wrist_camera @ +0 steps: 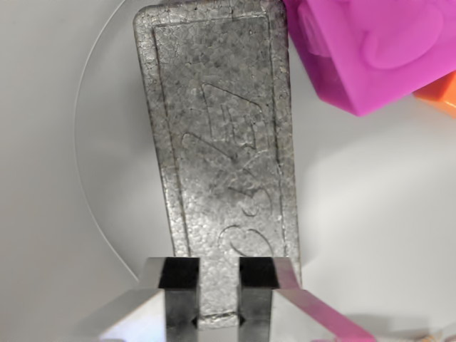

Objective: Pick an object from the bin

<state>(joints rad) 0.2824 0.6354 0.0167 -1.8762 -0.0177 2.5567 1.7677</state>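
Fingers (178,288) of your gripper (217,292) sit close together over the grey foam block's (221,142) near end, not squeezing it. Its long side runs straight away from you, toward the pink block (370,50), over the bin's white floor (377,214).

A speckled grey foam block (221,157), embossed with raised characters and a framing line, is seen on a plain white bin floor (57,178). A magenta brick (370,50) and an orange piece (440,94) are shown beside it.
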